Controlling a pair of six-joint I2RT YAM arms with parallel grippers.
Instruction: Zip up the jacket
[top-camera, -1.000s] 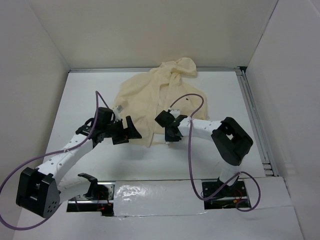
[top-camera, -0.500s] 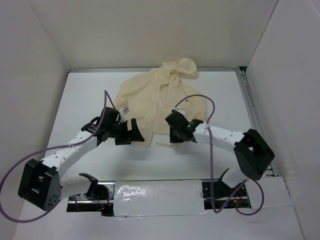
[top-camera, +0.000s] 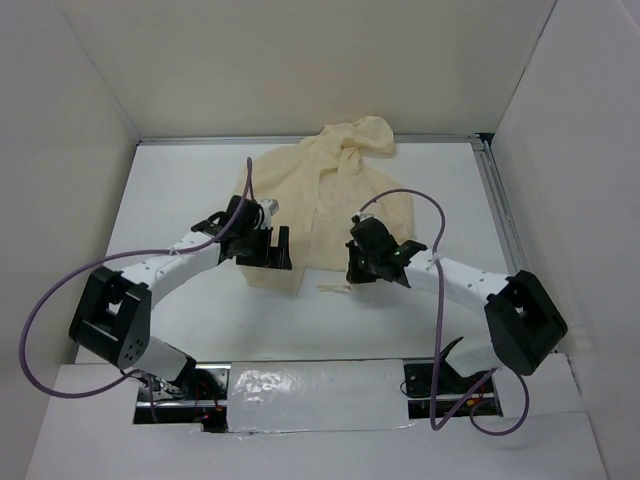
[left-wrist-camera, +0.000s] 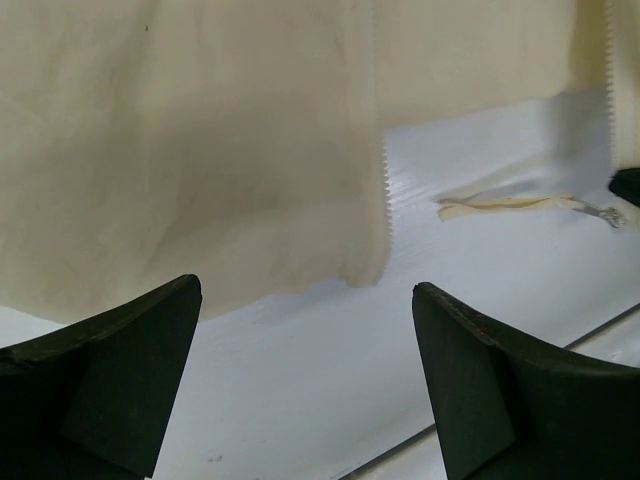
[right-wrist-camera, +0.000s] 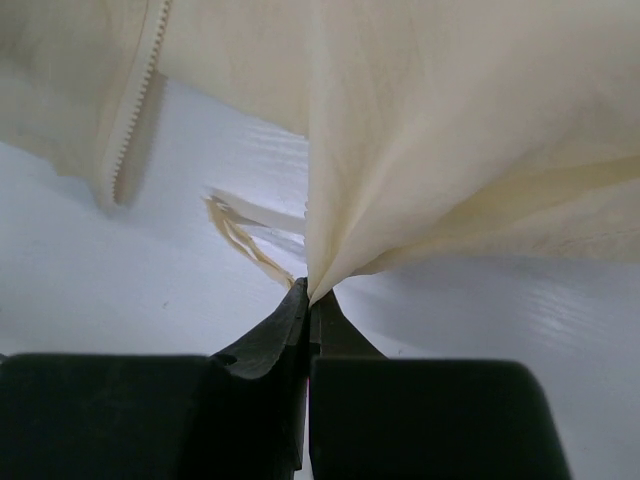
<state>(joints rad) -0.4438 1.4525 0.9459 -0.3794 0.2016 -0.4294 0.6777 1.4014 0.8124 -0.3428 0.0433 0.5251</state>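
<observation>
Soft, light cream jacket (top-camera: 320, 195) lies unzipped at the frame's upper centre. Right gripper (right-wrist-camera: 308, 298) pinches its lower hem; left gripper (top-camera: 270, 248) gapes empty. Limp fabric probably bunches; grip beside the zipper (right-wrist-camera: 130, 120).

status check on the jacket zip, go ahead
Left gripper open, over jacket hem. Right gripper shut on opposite front edge. Zipper teeth apart, not joined. Loose cream strip on table between panels.

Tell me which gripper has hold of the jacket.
The right gripper: its jaws are shut on the jacket at its bottom edge. The left gripper is wide open, gripping nothing.
</observation>
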